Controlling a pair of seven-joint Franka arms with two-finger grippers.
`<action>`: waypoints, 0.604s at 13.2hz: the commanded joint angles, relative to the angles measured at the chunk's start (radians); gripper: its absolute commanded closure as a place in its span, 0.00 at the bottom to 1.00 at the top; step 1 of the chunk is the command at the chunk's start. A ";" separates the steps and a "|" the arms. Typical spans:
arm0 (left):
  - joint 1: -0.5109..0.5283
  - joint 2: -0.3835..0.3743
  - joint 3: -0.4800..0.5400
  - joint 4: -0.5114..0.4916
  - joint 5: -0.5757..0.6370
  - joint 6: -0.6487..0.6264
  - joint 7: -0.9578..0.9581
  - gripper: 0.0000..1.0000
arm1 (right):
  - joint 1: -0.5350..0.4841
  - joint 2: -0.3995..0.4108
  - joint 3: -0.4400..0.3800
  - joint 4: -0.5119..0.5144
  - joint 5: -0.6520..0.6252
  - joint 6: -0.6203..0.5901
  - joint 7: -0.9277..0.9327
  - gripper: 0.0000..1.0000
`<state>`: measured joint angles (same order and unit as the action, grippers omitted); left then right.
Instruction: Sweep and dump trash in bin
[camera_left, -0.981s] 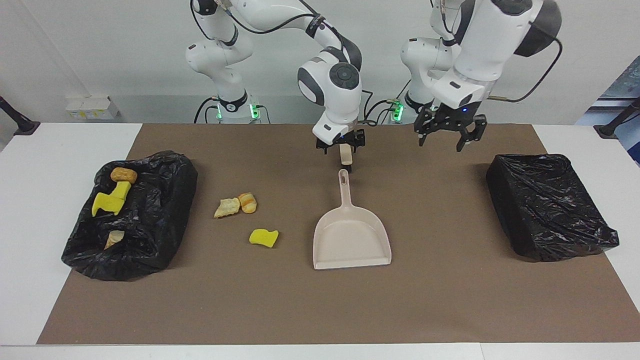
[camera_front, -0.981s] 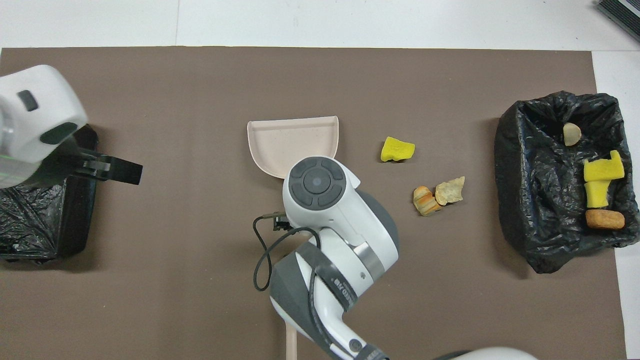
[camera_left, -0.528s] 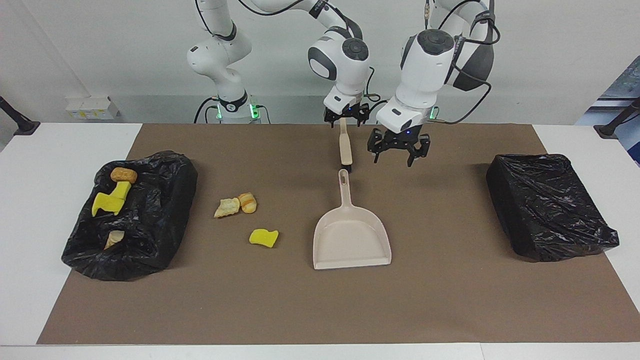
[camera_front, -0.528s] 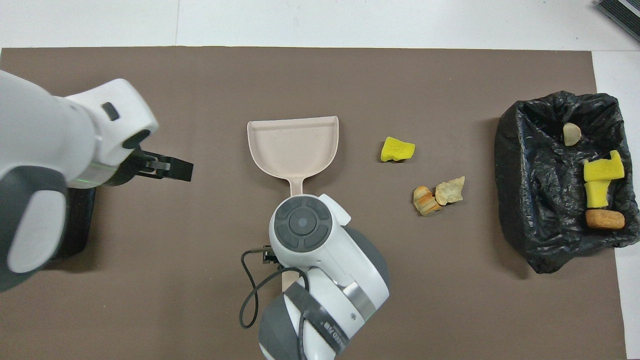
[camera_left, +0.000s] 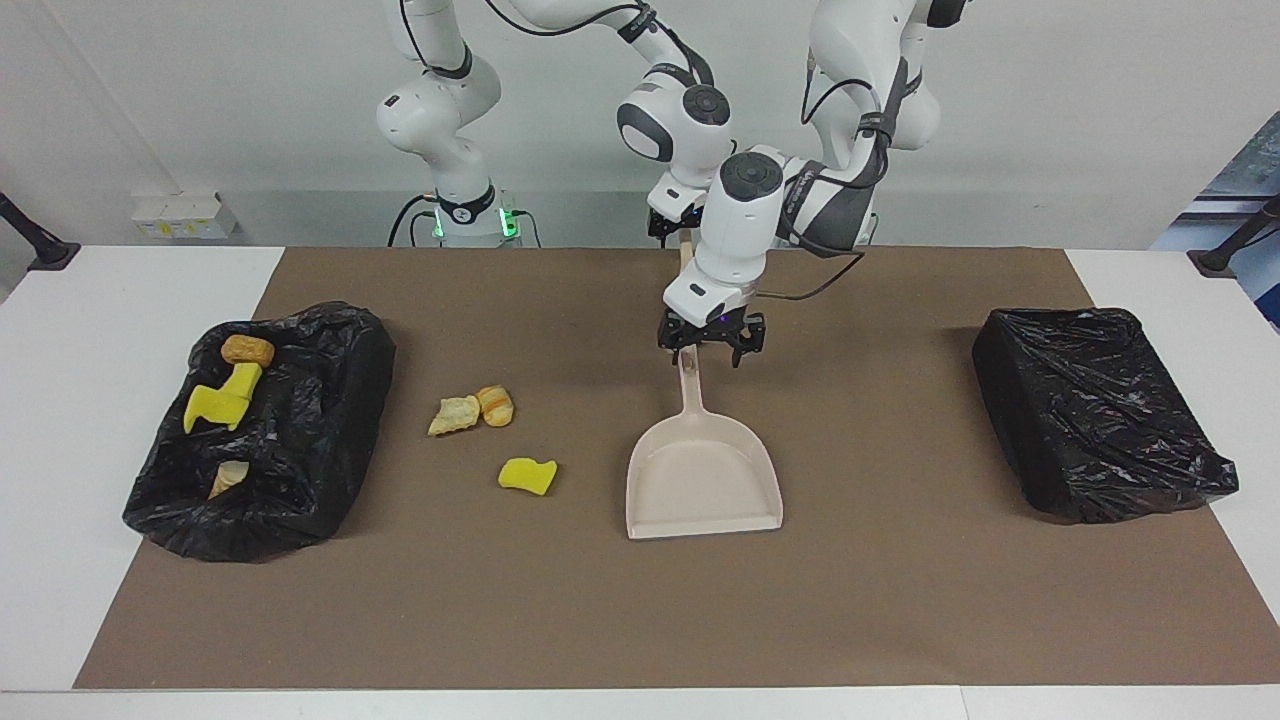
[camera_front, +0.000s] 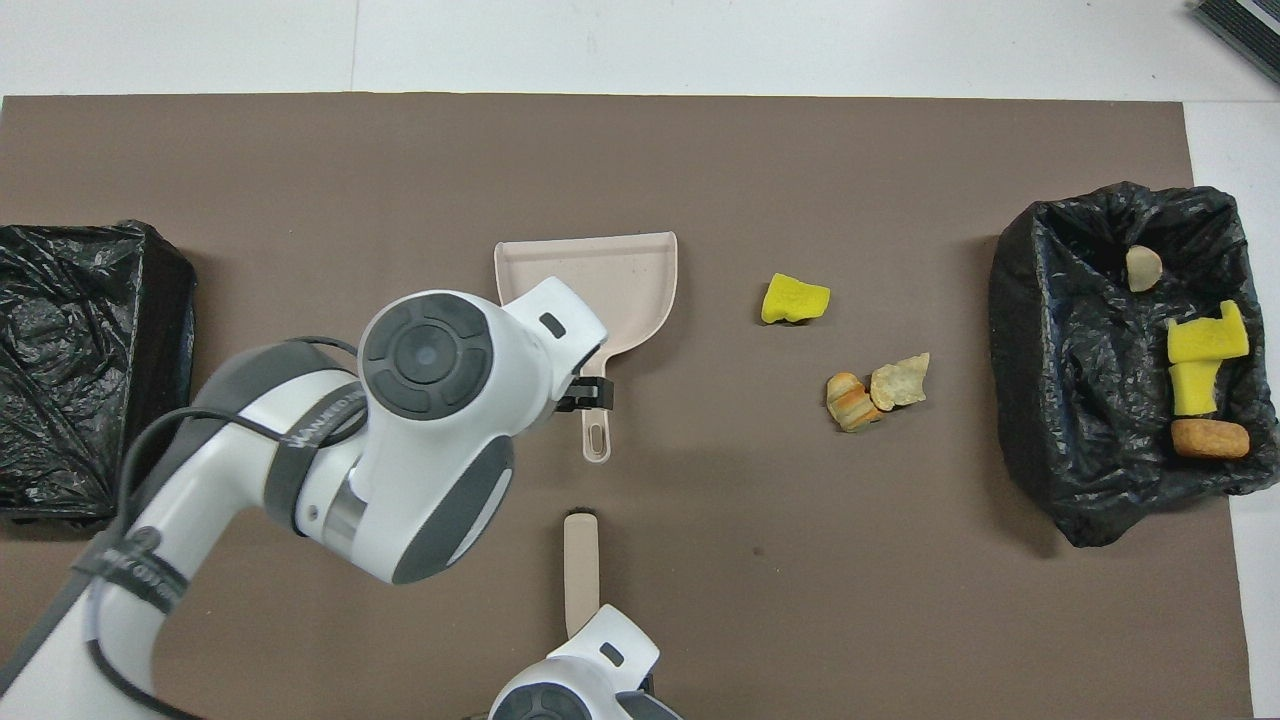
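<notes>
Three trash scraps (camera_left: 490, 430) on the mat: yellow sponge, golden bread; left gripper (camera_left: 711, 340) spread over the dustpan (camera_left: 703, 480) handle.

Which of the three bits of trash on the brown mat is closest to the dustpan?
The yellow spongy chunk. It lies alone, beside the dustpan; the two golden-brown bread pieces sit together, nearer the robots and toward the trash-filled black bin.

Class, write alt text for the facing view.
The left pincer is over the beige dustpan's handle, the right pincer closing on a brush. Three scraps lie on the brown mat, four in a black-lined bin.
</notes>
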<state>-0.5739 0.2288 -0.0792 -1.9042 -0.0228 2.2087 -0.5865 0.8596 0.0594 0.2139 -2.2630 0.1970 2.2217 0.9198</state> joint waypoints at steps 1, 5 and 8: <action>-0.020 -0.005 0.016 -0.032 0.015 0.048 -0.039 0.00 | -0.005 -0.013 -0.002 -0.020 0.032 0.030 0.013 0.41; -0.023 -0.005 0.016 -0.062 0.014 0.072 -0.044 0.05 | -0.036 0.002 -0.008 0.005 0.033 0.012 0.074 1.00; -0.024 -0.009 0.015 -0.078 0.014 0.071 -0.039 0.17 | -0.103 -0.059 -0.013 0.008 0.032 -0.092 0.082 1.00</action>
<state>-0.5772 0.2425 -0.0788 -1.9438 -0.0227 2.2525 -0.6097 0.8021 0.0553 0.1993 -2.2557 0.2118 2.1966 0.9859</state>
